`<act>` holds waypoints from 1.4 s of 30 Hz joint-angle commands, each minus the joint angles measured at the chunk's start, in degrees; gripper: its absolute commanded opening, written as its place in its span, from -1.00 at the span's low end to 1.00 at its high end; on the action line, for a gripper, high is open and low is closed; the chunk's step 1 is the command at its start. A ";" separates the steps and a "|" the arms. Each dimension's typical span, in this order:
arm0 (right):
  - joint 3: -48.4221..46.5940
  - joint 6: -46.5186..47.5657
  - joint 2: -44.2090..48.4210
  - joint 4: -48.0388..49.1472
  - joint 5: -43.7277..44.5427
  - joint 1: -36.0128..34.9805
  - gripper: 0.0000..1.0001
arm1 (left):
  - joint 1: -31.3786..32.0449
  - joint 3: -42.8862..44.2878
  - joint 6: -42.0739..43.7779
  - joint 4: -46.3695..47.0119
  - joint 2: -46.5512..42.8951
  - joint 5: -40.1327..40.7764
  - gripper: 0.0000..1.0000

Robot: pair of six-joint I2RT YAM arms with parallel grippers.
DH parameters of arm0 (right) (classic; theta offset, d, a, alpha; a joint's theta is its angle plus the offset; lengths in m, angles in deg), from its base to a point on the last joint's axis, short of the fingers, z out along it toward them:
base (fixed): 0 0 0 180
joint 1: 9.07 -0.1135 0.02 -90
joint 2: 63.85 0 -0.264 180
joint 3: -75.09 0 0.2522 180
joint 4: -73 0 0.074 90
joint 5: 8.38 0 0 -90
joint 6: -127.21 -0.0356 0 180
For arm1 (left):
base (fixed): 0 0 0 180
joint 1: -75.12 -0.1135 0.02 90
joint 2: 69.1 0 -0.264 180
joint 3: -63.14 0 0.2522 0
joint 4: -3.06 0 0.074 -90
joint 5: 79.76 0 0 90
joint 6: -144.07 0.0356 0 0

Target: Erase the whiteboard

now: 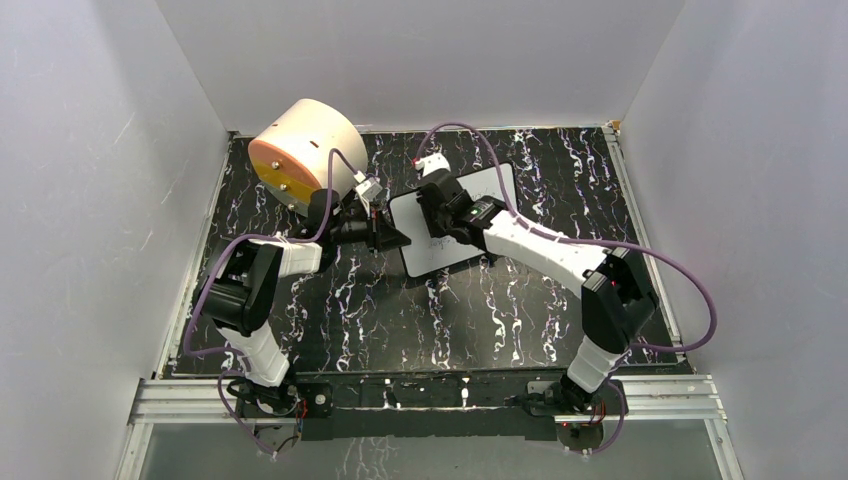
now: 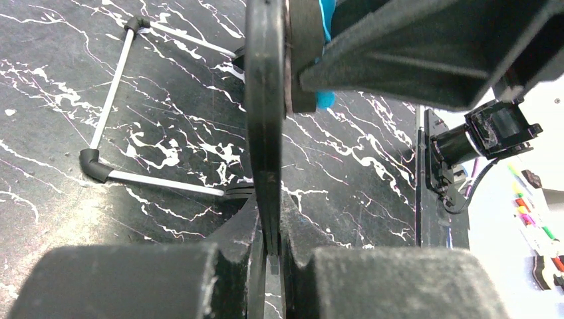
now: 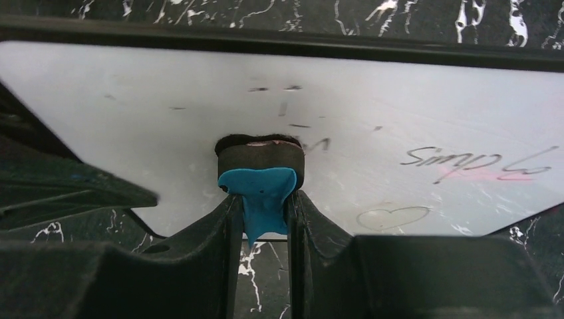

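A black marble-veined table (image 1: 400, 320) fills the floor of the white-walled booth. Both arms reach away from their bases and bend in toward the middle. The left arm (image 1: 255, 290) folds at the elbow and stretches right. The right arm (image 1: 560, 255) folds at the elbow and slants up and left across the board. A big cream cylinder (image 1: 300, 150) with an orange face sits in the far left corner, just behind the left wrist. Looping purple cables (image 1: 470, 135) arch over the far side of the board.

The whiteboard (image 1: 495, 190) lies near the table's centre, toward the back, and much of its surface is covered by the right forearm. The left gripper (image 2: 267, 226) is pinched tight on the board's thin black edge at its left side. Its wrist camera sees the board only edge-on, as a dark vertical strip. The right gripper (image 3: 265, 212) is clamped on the blue grip of a small round black eraser (image 3: 261, 159), whose pad is pressed against the white face.

A thin wire stand (image 2: 110, 86) with black corner pieces runs along the table up to the board's edge; how it joins I cannot tell. Scrawled handwriting (image 3: 472, 163) with a pink smudge remains to the right of the eraser. There is also a faint heart outline (image 3: 392, 217) and a few stray strokes. The words are too small to read.
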 commanded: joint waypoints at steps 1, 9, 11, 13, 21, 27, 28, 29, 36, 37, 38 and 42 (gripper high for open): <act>0.71 -2.67 2.99 5.83 4.25 5.61 -0.70 | 0.37 0.53 4.72 -3.68 -2.33 -4.05 -1.00; 4.39 -1.40 4.12 5.68 4.88 6.44 -0.71 | 0.45 1.47 6.02 -6.30 -2.44 -3.74 -1.00; 3.66 -0.99 3.95 5.77 3.63 6.41 -0.71 | 0.46 1.77 6.90 -7.51 -2.60 -3.65 -1.00; 1.44 -0.91 2.89 5.10 3.29 5.03 -0.70 | 0.50 1.82 7.00 -7.63 -2.58 -3.50 -1.00; -6.06 -0.08 0.07 4.48 5.25 -2.08 -0.71 | 0.46 2.08 6.86 -7.93 -2.03 -3.52 -1.00; -6.20 -0.46 -0.68 2.71 4.37 3.37 -0.71 | 0.54 2.05 6.86 -7.86 -1.85 -3.47 -1.00; -5.30 -0.63 -0.56 2.66 3.68 4.71 -0.71 | 0.57 1.96 6.93 -7.99 -1.85 -3.44 -1.00; -4.51 -0.90 -0.37 2.72 2.98 6.04 -0.71 | 0.55 1.99 6.95 -8.08 -1.85 -3.40 -1.00; 2.45 -3.23 1.11 2.33 0.17 9.03 -0.71 | 0.54 2.34 7.01 -8.52 -1.63 -3.22 -1.00; 3.54 -3.98 1.34 2.22 0.03 8.98 -0.71 | 0.56 2.35 7.10 -8.65 -1.67 -3.17 -1.00; 4.83 -4.81 1.65 2.07 -0.28 8.95 -0.71 | 0.55 2.33 7.20 -8.78 -1.74 -3.13 -1.00; 5.65 -5.78 3.28 3.76 -1.45 6.25 -0.71 | 0.63 2.56 7.21 -8.97 -1.44 -3.21 -1.00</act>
